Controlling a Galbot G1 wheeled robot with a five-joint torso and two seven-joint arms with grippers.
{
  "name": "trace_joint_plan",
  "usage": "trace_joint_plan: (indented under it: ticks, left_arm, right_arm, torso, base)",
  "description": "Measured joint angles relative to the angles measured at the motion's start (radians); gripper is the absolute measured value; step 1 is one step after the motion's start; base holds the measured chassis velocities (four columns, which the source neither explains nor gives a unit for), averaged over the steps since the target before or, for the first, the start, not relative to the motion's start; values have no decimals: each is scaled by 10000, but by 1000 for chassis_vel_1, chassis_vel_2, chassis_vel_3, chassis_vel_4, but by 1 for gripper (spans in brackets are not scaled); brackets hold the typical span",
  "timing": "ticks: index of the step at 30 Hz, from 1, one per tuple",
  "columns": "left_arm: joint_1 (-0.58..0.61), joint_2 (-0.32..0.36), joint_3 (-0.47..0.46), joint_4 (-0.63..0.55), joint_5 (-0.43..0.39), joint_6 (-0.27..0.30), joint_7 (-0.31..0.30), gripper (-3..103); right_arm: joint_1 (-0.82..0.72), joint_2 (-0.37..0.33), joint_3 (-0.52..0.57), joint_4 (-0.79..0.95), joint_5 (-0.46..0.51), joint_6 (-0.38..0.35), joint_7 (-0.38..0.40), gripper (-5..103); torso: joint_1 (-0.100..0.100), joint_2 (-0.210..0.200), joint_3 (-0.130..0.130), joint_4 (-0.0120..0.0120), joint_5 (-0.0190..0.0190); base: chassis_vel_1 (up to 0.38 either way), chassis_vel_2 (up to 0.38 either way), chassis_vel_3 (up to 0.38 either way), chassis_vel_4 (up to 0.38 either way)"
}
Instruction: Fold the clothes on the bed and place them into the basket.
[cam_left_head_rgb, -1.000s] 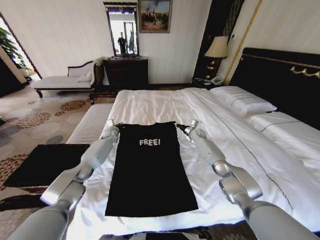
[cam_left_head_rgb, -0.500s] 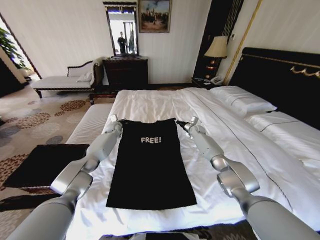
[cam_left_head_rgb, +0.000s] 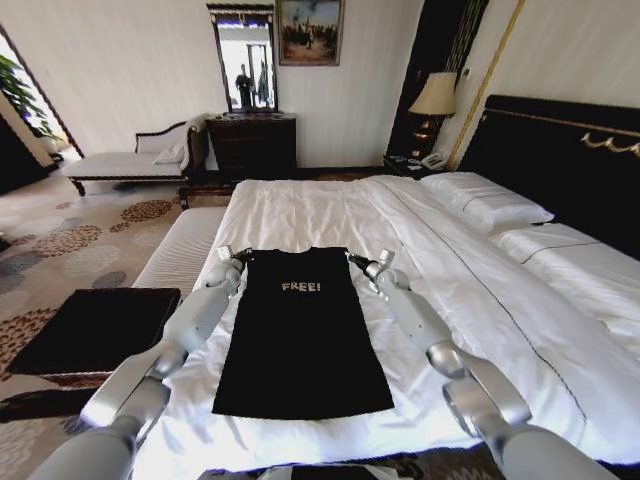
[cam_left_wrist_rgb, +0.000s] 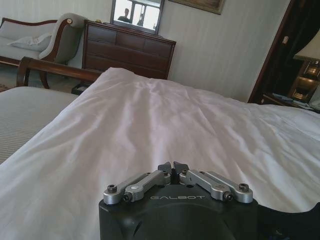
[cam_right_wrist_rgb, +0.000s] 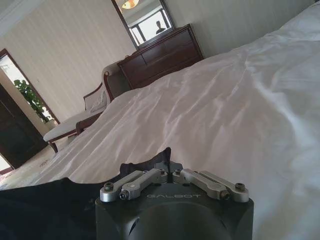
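Note:
The clothes (cam_left_head_rgb: 300, 340), a black T-shirt with white "FREE!" lettering, lie spread out on the bed (cam_left_head_rgb: 300, 205). My left gripper (cam_left_head_rgb: 232, 257) is shut on the shirt's far left corner. My right gripper (cam_left_head_rgb: 362, 262) is shut on the far right corner. The far edge looks raised a little off the duvet between them. In the right wrist view, black cloth (cam_right_wrist_rgb: 150, 164) is pinched in my right gripper (cam_right_wrist_rgb: 170, 172). My left gripper (cam_left_wrist_rgb: 172, 167) has its tips closed together over the white duvet (cam_left_wrist_rgb: 150, 115). The basket (cam_left_head_rgb: 95, 325), with its black top, stands on the bench to the left.
A white-cushioned bench (cam_left_head_rgb: 180, 250) runs along the bed's left side, with the basket on its near end. Pillows (cam_left_head_rgb: 485, 205) and a black headboard (cam_left_head_rgb: 560, 150) are on the right. A chaise longue (cam_left_head_rgb: 130, 160), a dark dresser (cam_left_head_rgb: 250, 145) and a lamp (cam_left_head_rgb: 435, 95) stand by the far wall.
Both grippers first slid the shirt a little away from me up the bed. Then its far edge came back toward me, so the lettering looks squashed.

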Motion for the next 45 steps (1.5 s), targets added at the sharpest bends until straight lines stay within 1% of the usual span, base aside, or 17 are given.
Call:
trace_joint_plan:
  ticks: [1,4,9,12,15,17,18,21,22,25,27,29,31,33,36,40,45]
  left_arm:
    - [0,0,0,0,0,0,0,2]
    - [1056,330,-144,-1032,22,-82,-342,2]
    - [2350,622,-492,-2458,160,-121,-569,2]
    - [2786,707,-656,-3064,257,-159,-631,2]
    - [3705,1030,-917,-4297,456,-255,-711,2]
    - [3877,1101,-954,-4481,499,-274,-718,2]
    - [4300,1251,-1069,-4863,586,-310,-729,2]
    - [5195,1487,-1382,-5491,672,-357,-768,2]
    - [5195,1487,-1382,-5491,672,-357,-768,2]
    - [6595,1726,-2048,-6494,878,-399,-768,2]
    - [6735,1741,-2140,-6610,894,-406,-767,2]
    - [7577,1787,-2691,-7299,1017,-428,-748,2]
    - [8284,1777,-3032,-7760,1238,-483,-682,2]
    - [8427,1770,-3087,-7841,1287,-497,-657,2]
    - [9758,1639,-3572,-8326,1719,-681,-411,2]
    - [10477,1544,-3974,-8693,1886,-768,-323,2]
    - [10982,1561,-4244,-8936,2064,-847,-225,2]
  right_arm:
    - [0,0,0,0,0,0,0,0]
    - [-764,-202,227,791,-266,99,33,0]
    - [-1785,-662,574,2336,-652,169,72,0]
    - [-2306,-906,775,2998,-818,186,79,0]
    - [-3818,-1446,1257,4432,-894,187,104,0]
    - [-4075,-1519,1330,4611,-949,190,104,0]
    - [-4658,-1644,1511,5006,-1135,210,90,0]
    - [-5359,-1561,1854,5477,-1464,255,48,0]
    - [-5359,-1561,1854,5477,-1464,255,48,0]
    - [-6303,-1443,2312,6340,-1638,265,46,0]
    - [-6410,-1444,2363,6454,-1655,273,43,0]
    - [-7197,-1455,2736,7207,-1807,298,15,0]
    - [-7854,-1441,3081,7757,-1983,329,-51,0]
    - [-7977,-1431,3144,7843,-2035,341,-69,0]
    - [-9057,-1368,3580,8601,-2326,441,-175,0]
    - [-9735,-1130,3800,9057,-2492,523,-239,0]
    - [-10195,-889,4095,9388,-2492,558,-251,0]
  torso:
    - [0,0,0,0,0]
    - [0,0,0,5,-4]
    - [0,0,0,10,-4]
    - [-1,1,-1,3,-1]
    - [-1,1,-1,0,1]
    - [-1,1,-1,-1,3]
    - [-1,1,-1,-4,-1]
    - [0,1,-1,3,-2]
    - [0,1,-1,3,-2]
    - [2,1,0,12,-3]
    - [2,1,1,11,-5]
    - [1,1,0,2,-1]
    - [0,2,-1,3,-2]
    - [1,2,-1,2,-2]
    - [1,2,0,7,-5]
    - [0,2,0,1,-2]
    - [1,2,0,6,-1]
  base:
    - [0,0,0,0]
    - [0,0,0,0]
    - [0,0,0,0]
    - [0,0,0,0]
    - [0,0,0,0]
    - [0,0,0,0]
    - [0,0,0,0]
    - [0,0,0,0]
    - [0,0,0,0]
    - [0,0,0,0]
    - [0,0,0,0]
    - [0,0,0,0]
    - [0,0,0,0]
    - [0,0,0,0]
    - [0,0,0,0]
    - [0,0,0,0]
    - [0,0,0,0]
